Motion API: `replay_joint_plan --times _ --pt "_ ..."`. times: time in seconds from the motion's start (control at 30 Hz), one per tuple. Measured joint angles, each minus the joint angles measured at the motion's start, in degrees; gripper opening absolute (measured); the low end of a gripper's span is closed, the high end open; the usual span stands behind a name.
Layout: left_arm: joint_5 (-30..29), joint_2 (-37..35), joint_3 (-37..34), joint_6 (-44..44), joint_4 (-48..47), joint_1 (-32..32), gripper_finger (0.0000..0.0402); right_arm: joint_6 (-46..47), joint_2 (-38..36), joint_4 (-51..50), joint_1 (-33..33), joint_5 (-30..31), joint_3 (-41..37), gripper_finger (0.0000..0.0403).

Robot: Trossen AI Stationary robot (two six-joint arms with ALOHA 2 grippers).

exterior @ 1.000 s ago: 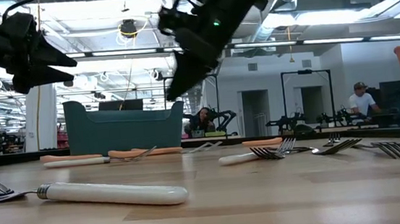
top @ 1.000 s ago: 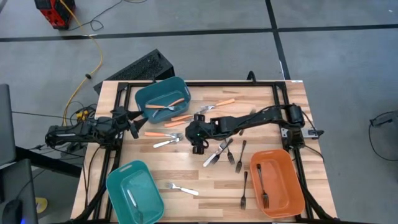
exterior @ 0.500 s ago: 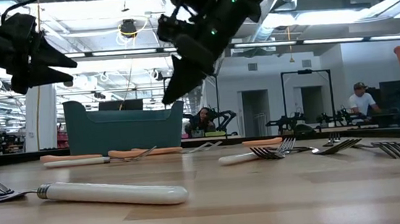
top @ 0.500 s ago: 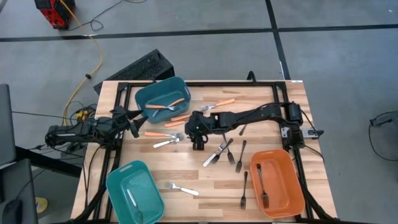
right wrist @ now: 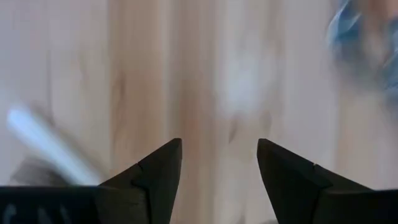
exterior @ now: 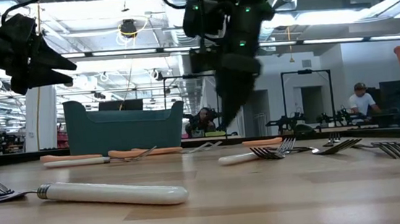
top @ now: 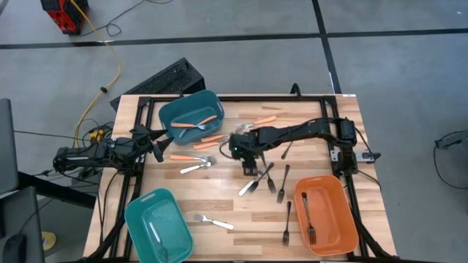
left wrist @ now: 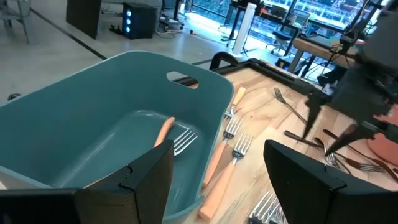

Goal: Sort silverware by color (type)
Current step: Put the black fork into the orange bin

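Teal bins (top: 191, 111) (top: 157, 224) and an orange bin (top: 327, 214) ring the table (top: 219, 190), with forks (top: 256, 179) scattered between them. The right gripper (top: 249, 166) hangs mid-table, fingers (right wrist: 155, 168) apart and empty over bare wood, the nearest forks just beside it. The left gripper (left wrist: 217, 180) waits open by the far teal bin.

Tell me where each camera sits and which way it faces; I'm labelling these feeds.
High view: overhead, looking straight down on the table; both arms show.
Low view: at tabletop height, looking level across into the room; a white-handled fork lies nearest, arms overhead.
Left wrist view: on the left arm, facing the teal bin; its own open jaws frame it.
Right wrist view: on the right arm, facing the wood; open jaws.
Shared: teal bin in high, low and left wrist views.
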Motion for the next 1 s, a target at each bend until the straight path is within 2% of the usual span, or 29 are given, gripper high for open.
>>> replay_joint_plan --times 0.2,0.47,0.63,0.8,1.0 --pt "-0.08 0.0 0.0 0.02 0.02 0.0 0.0235 16.03 0.0 -10.26 1.71 2.49 0.0 0.0236" --pt "-0.94 0.0 0.0 0.03 0.07 0.0 0.0235 37.85 -0.14 -13.93 2.44 2.73 0.0 0.0235" --pt "-0.94 0.0 0.0 -0.03 0.06 -0.01 0.0235 39.16 -0.46 -18.56 3.07 6.33 0.0 0.0234" --pt "-0.94 0.0 0.0 -0.02 0.04 -0.02 0.0235 36.27 -1.76 -19.38 2.57 6.3 -0.69 0.0234" --pt "-0.92 0.0 0.0 0.01 -0.01 0.0 0.0235 39.08 -7.48 -16.32 1.27 6.5 -7.99 0.0234"
